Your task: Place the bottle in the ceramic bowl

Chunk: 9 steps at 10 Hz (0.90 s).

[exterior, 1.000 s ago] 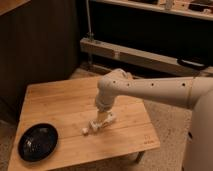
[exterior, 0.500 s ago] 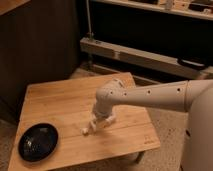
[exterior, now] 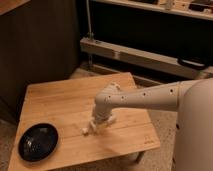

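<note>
The bottle (exterior: 90,128) is small and whitish. It lies on its side on the wooden table (exterior: 55,102), near the middle, with its white cap pointing front-left. My gripper (exterior: 99,121) is at the end of the white arm that reaches in from the right. It is low above the table, right over the bottle's right end, and hides part of it. The ceramic bowl (exterior: 38,142) is black, glossy and empty. It sits at the table's front-left corner, about a hand-span left of the bottle.
The small table's front edge and right corner are close to the gripper. Behind the table runs a grey metal rail (exterior: 135,55) under dark shelving. A dark wall panel (exterior: 35,45) stands at the back left. My white body (exterior: 197,135) fills the right side.
The gripper has come down and moved slightly left over the bottle. The bottle has not moved. The bowl has not moved.
</note>
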### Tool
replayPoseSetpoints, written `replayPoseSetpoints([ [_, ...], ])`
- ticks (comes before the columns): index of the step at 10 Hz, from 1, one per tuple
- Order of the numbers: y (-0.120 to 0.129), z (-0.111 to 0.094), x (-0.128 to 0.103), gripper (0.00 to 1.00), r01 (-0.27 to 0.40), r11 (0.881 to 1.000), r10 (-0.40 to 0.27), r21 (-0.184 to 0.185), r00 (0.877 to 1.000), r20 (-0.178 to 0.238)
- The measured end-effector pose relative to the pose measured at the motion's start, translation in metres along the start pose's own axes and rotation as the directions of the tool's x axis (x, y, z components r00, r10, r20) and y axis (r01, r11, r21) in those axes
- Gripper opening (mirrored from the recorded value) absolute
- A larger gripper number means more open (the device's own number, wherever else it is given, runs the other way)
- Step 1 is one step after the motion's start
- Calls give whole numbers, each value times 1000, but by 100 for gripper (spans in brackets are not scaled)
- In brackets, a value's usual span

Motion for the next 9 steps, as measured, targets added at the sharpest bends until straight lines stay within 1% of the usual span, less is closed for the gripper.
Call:
replayPoseSetpoints([
  [3, -1, 10, 3, 65, 12, 1000, -12, -21, 1000, 1],
  [4, -2, 11, 3, 61, 14, 999, -14, -32, 1000, -1],
  [5, -5, 14, -1, 50, 24, 998, -24, -52, 1000, -3],
  [7, -5, 16, -7, 34, 33, 997, -33, -66, 999, 6],
  [8, -1, 17, -14, 19, 45, 996, -44, -75, 999, 11],
  [9, 0, 18, -20, 12, 56, 995, -55, -78, 998, 15],
])
